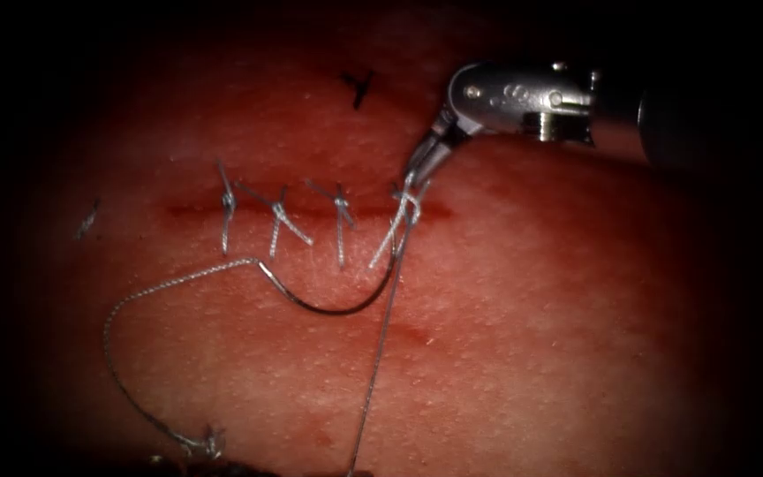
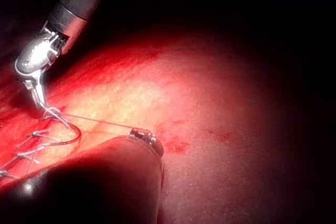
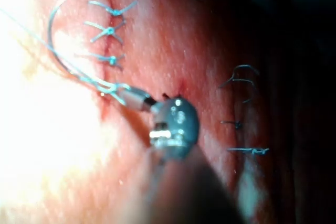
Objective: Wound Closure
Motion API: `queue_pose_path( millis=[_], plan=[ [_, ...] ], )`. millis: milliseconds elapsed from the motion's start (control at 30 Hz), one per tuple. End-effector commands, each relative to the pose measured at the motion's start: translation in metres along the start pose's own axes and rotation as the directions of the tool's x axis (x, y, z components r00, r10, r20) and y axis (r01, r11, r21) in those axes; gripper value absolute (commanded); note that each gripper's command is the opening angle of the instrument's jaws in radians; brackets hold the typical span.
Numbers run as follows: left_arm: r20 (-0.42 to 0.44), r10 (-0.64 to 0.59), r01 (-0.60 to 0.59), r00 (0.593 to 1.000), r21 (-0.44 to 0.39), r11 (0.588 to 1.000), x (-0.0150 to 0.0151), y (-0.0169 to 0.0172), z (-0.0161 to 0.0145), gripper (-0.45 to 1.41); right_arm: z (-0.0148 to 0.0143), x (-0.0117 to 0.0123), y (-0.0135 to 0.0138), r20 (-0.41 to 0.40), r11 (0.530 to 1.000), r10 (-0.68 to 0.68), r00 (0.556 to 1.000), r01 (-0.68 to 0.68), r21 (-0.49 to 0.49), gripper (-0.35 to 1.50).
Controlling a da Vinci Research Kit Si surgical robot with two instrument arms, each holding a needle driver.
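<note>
Spreading across the endoscope view, the tissue carries a horizontal cut a little above the frame's centre, crossed by three tied stitches with short cut ends. The right tool comes in from the upper right of the frame, its silver wrist bending down so that its tip sits at the right end of the cut, clenched on the thread at the newest knot. From that spot the thread runs steeply down to the bottom edge of the frame. The needle lies free on the tissue surface just below the cut, its dark curve sagging like a shallow bowl, held by neither tool and not in the tissue. From its left end a braided length of thread sweeps left and down in a wide loop to a small tangle at the lower left. In the left wrist view the left tool's jaws cannot be made out.
</note>
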Motion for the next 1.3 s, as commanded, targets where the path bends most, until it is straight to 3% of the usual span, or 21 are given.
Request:
queue_pose_path(
  millis=[33,333,400,467,567,633,700,767,833,900,933,967,1000,1033,1100,1267,1300],
  plan=[
    [-0.004,0.004,-0.004,1.000,-0.002,1.000,0.0004,0.0003,0.0007,-0.45,-0.0001,0.0001,0.0011,0.005,1.000,-0.008,1.000,0.008,-0.009,-0.35],
    [-0.011,0.024,-0.024,1.000,-0.012,1.000,0.0022,0.0036,-0.0014,-0.45,-0.0010,-0.0001,0.0015,-0.004,0.992,0.060,0.998,-0.060,-0.109,-0.35],
    [-0.012,0.025,-0.025,1.000,-0.012,1.000,0.0027,0.0041,-0.0019,-0.45,-0.0011,-0.0003,0.0016,-0.029,0.974,0.171,0.985,-0.173,-0.146,-0.35],
    [-0.017,0.025,-0.026,1.000,-0.015,1.000,0.0031,0.0046,-0.0022,-0.45,-0.0012,-0.0005,0.0017,-0.094,0.915,0.348,0.933,-0.360,-0.184,-0.35],
    [-0.021,0.035,-0.035,0.999,-0.019,0.999,0.0037,0.0055,-0.0025,-0.45,-0.0010,-0.0008,0.0016,-0.209,0.794,0.531,0.821,-0.569,-0.215,-0.35],
    [-0.024,0.037,-0.037,0.999,-0.019,0.999,0.0039,0.0059,-0.0027,-0.45,-0.0009,-0.0011,0.0014,-0.312,0.664,0.648,0.695,-0.716,-0.215,-0.35],
    [-0.027,0.038,-0.038,0.999,-0.021,0.999,0.0040,0.0060,-0.0028,-0.45,-0.0006,-0.0013,0.0011,-0.385,0.575,0.697,0.605,-0.792,-0.204,-0.35],
    [-0.029,0.039,-0.039,0.999,-0.022,0.999,0.0039,0.0061,-0.0029,-0.45,-0.0005,-0.0017,0.0009,-0.473,0.421,0.741,0.477,-0.878,-0.226,-0.35],
    [-0.029,0.039,-0.040,0.999,-0.022,0.999,0.0038,0.0061,-0.0029,-0.45,-0.0004,-0.0019,0.0006,-0.551,0.325,0.731,0.403,-0.915,-0.239,-0.35],
    [-0.029,0.040,-0.041,0.999,-0.022,0.999,0.0037,0.0061,-0.0029,-0.45,-0.0005,-0.0020,0.0001,-0.636,0.190,0.725,0.265,-0.964,-0.185,-0.35],
    [-0.029,0.040,-0.041,0.999,-0.022,0.999,0.0037,0.0062,-0.0029,-0.45,-0.0009,-0.0022,-0.0002,-0.696,0.098,0.700,0.161,-0.987,-0.130,-0.35],
    [-0.029,0.041,-0.041,0.999,-0.022,0.999,0.0037,0.0062,-0.0029,-0.45,-0.0010,-0.0024,-0.0006,-0.735,0.050,0.670,0.103,-0.994,-0.094,-0.35],
    [-0.029,0.041,-0.041,0.999,-0.022,0.999,0.0037,0.0063,-0.0029,-0.45,-0.0008,-0.0025,-0.0010,-0.760,0.013,0.647,0.060,-0.998,-0.068,-0.35],
    [-0.029,0.041,-0.041,0.999,-0.022,0.999,0.0037,0.0063,-0.0029,-0.45,-0.0005,-0.0026,-0.0015,-0.781,-0.036,0.624,-0.011,-0.999,-0.015,-0.35],
    [-0.030,0.041,-0.042,0.999,-0.022,0.999,0.0037,0.0063,-0.0029,-0.45,0.0000,-0.0028,-0.0025,-0.823,-0.091,0.560,-0.094,-0.995,0.051,-0.35],
    [-0.028,0.047,-0.048,0.999,-0.025,0.999,0.0039,0.0072,-0.0031,-0.45,-0.0009,-0.0034,-0.0030,-0.839,-0.188,0.493,-0.230,-0.970,0.155,-0.35],
    [-0.030,0.048,-0.048,0.998,-0.026,0.998,0.0040,0.0073,-0.0032,-0.45,-0.0009,-0.0035,-0.0029,-0.836,-0.189,0.495,-0.238,-0.968,0.163,-0.35]
  ],
)
